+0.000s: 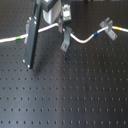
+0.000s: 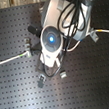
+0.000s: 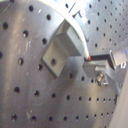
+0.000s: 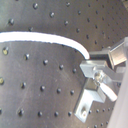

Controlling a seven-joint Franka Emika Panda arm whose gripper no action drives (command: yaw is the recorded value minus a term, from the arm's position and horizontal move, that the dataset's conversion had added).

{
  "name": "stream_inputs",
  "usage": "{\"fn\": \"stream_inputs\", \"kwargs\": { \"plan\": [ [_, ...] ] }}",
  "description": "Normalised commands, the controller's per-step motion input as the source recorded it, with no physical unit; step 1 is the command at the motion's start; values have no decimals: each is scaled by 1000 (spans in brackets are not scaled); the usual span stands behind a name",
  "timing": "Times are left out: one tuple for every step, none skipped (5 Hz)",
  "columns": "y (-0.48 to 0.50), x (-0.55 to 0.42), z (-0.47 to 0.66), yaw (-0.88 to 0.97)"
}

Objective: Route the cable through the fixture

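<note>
Black perforated table [image 1: 75, 100]. Cable [image 1: 85, 38] limp, light; best held just beside fixture [image 1: 66, 41]. Hand [image 1: 64, 22] pinching cable, apparently closed.

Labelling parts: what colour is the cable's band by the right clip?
Blue band, first exterior view.

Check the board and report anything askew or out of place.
The fixture stands upright but turned at an angle, with the cable draped at its forked top. The cable sags in waves between supports. Nothing looks damaged or spilled.
</note>
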Motion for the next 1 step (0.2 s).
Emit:
{"fn": "stream_inputs", "kwargs": {
  "plan": [
    [-65, -41, 8, -3]
  ]
}}
